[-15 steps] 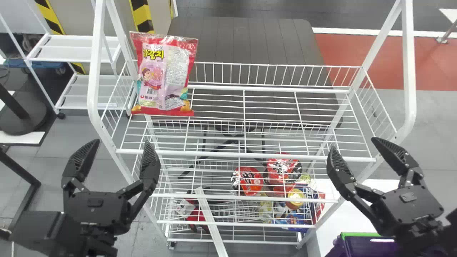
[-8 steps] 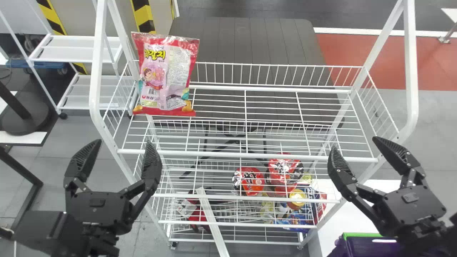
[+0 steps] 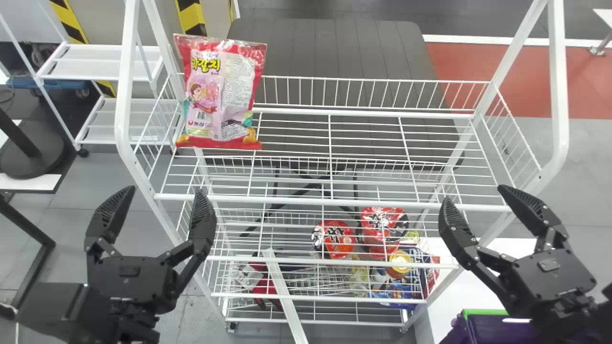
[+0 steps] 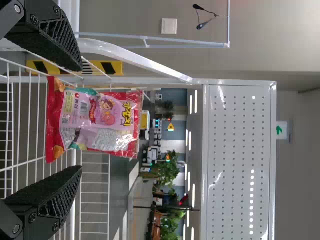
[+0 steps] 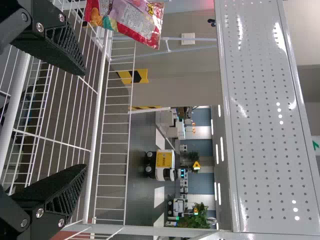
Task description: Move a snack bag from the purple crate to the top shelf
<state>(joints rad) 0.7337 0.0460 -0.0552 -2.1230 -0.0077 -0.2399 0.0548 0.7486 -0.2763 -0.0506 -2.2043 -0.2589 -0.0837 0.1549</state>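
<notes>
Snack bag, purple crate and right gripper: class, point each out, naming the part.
Snack bag [image 3: 204, 95]: head view, on its pink printed panel.
Purple crate [image 3: 490, 331]: head view, purple part below the green strip.
Right gripper [image 3: 474, 193]: head view, midway between its fingertips.

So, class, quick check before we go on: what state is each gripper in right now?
Left gripper: open, nothing held; the snack bag is beyond it.
Right gripper: open, nothing held.

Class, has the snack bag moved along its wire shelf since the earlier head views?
No. Judged against the back rail, the snack bag keeps its place at the left end of the wire shelf.
</notes>
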